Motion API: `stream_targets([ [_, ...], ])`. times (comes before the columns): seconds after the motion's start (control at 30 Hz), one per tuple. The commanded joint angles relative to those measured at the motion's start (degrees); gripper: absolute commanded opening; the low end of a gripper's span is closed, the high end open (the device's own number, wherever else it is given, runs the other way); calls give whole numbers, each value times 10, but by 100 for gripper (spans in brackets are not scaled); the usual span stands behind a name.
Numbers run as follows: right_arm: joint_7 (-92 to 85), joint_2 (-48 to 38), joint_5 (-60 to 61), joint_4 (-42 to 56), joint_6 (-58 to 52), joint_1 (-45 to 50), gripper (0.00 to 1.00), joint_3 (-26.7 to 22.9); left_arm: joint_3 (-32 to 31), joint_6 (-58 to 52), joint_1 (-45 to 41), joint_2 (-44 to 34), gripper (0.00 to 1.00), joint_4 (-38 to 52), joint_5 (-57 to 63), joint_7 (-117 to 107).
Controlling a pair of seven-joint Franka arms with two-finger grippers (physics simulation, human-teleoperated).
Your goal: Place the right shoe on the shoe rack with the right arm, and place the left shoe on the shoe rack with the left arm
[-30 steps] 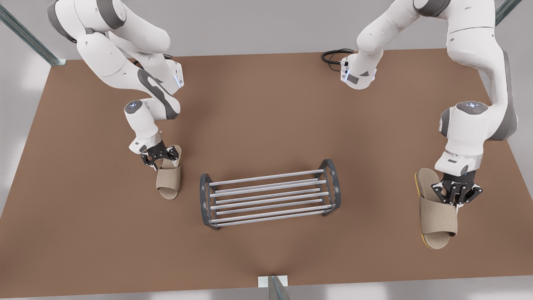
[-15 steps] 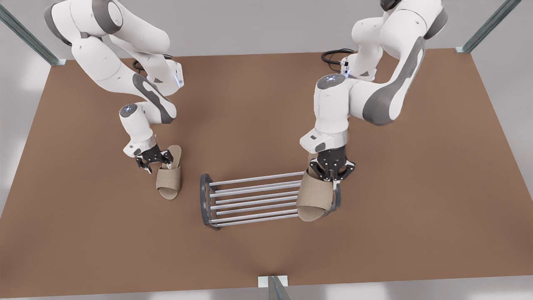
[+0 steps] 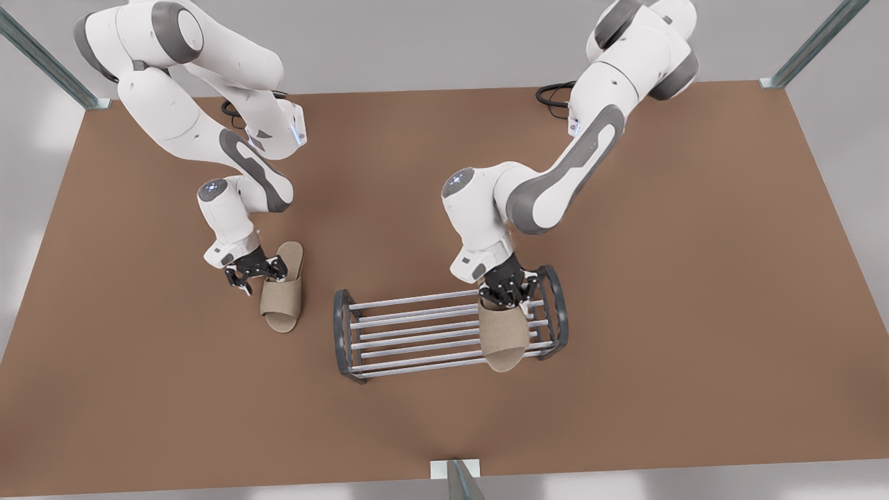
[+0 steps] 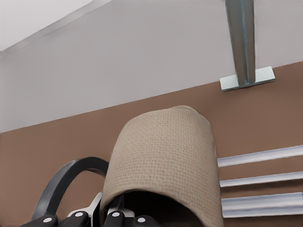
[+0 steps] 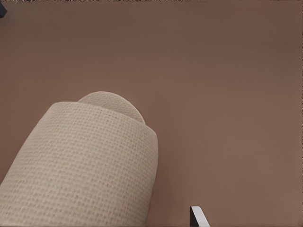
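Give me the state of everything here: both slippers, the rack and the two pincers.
Shoe rack: upright on the table, one slipper across its bars.
Slipper at the rack: gripped by the side edge of its strap, across the bars near the end at the front view's right.
Slipper on the table: flat, beside the rack, not lifted.
Left pincer: shut on the slipper at the rack.
Right pincer: low beside the table slipper's strap.

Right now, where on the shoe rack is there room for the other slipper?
The bare bars between the rack's dark end frame on the front view's left and the tan slipper are free. The other end is crowded: the left end effector grips that slipper there.
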Motion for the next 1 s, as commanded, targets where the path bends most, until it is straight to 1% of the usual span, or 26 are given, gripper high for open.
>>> stream_targets([
  [0.0, -11, -1, 0, 2, 0, 0, 100, -1, 2, -9, -5, 1, 21, -2, 13, -228],
  [0.2, -11, 1, 1, 5, -1, 0, 100, -1, 2, -9, -15, 17, 21, -10, 29, -252],
  [0.23, -11, 1, 0, 5, -1, -6, 76, -1, 2, -9, -15, 20, 21, -10, 29, -252],
  [0.3, -11, 1, 0, 5, -1, -8, 50, -1, 2, -10, -16, 22, 21, -10, 30, -253],
  [0.33, -11, 0, 0, 5, 0, -9, 41, -1, 2, -10, -17, 25, 21, -10, 33, -253],
  [0.43, -11, -1, 0, 5, -1, -11, 41, -1, 2, -12, -17, 25, 21, -12, 35, -253],
  [0.47, -10, -1, 0, 5, -1, -13, 38, -1, 2, -13, -17, 25, 21, -14, 35, -253],
  [0.5, -10, -1, 0, 5, 0, -14, 38, -1, 2, -14, -17, 25, 36, -14, 42, -253],
  [0.53, -9, -1, 1, 5, 0, -15, 35, -1, 2, -15, -17, 25, 87, -15, 46, -252],
  [0.57, -9, -3, 0, 5, -1, -21, 35, 1, 2, -15, -17, 25, 100, -25, 53, -252],
  [0.6, -8, -4, 0, 5, -1, -21, 32, 1, 2, -16, -17, 25, 100, -26, 53, -252],
  [0.67, -8, -8, 0, 5, -1, -22, 30, 2, 2, -18, -21, 25, 100, -26, 53, -252],
  [0.8, 1, -22, 1, 5, -1, -30, 29, 4, 1, -35, -29, 13, 100, -30, 48, -241],
  [0.83, 1, -22, 2, 9, -1, -31, 25, 4, -6, -52, -31, 0, 100, -23, 39, -222],
  [0.87, 2, -22, 2, 9, -1, -38, 21, 4, -27, -68, -30, -22, 100, -14, -4, -205],
  [0.9, 2, -20, 2, 16, -1, -43, 21, 4, -47, -112, -28, -43, 100, 12, -64, -160],
  [0.93, 8, -21, 2, 20, -1, -46, 21, 4, -74, -154, -27, -50, 100, 70, -115, -140],
  [0.97, 32, -22, 2, 32, -1, -44, 21, 10, -100, -186, -26, -63, 100, 121, -131, -141],
])
